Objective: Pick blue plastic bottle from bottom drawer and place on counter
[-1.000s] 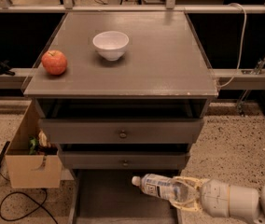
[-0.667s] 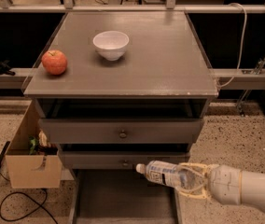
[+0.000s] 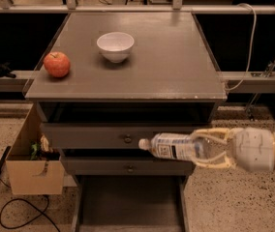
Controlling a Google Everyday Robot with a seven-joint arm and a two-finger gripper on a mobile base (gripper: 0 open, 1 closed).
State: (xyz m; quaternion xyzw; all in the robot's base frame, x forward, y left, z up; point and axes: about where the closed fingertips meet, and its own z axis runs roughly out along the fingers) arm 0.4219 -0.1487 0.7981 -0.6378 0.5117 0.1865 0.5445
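Finding: the tool (image 3: 194,149) is pinching the blue plastic bottle (image 3: 171,147), with its two pale fingers (image 3: 210,131) wrapped around the bottle's rear half.

The bottle hangs in the air above the open bottom drawer (image 3: 128,202), touching nothing but the tool, and level with the face of the upper drawer (image 3: 94,138).

Its long axis is horizontal and roughly parallel to the front edge of the desk (image 3: 166,57). The white cap points left and the base sits inside the tool at right.

The relation that matters: the desk top lies above and behind the bottle, which hangs below the front edge, nearer the front right corner.

We judge the load must rise past that edge before it travels inward.

The bowl (image 3: 115,46) and the apple (image 3: 56,64) sit toward the left side, well apart from that corner.
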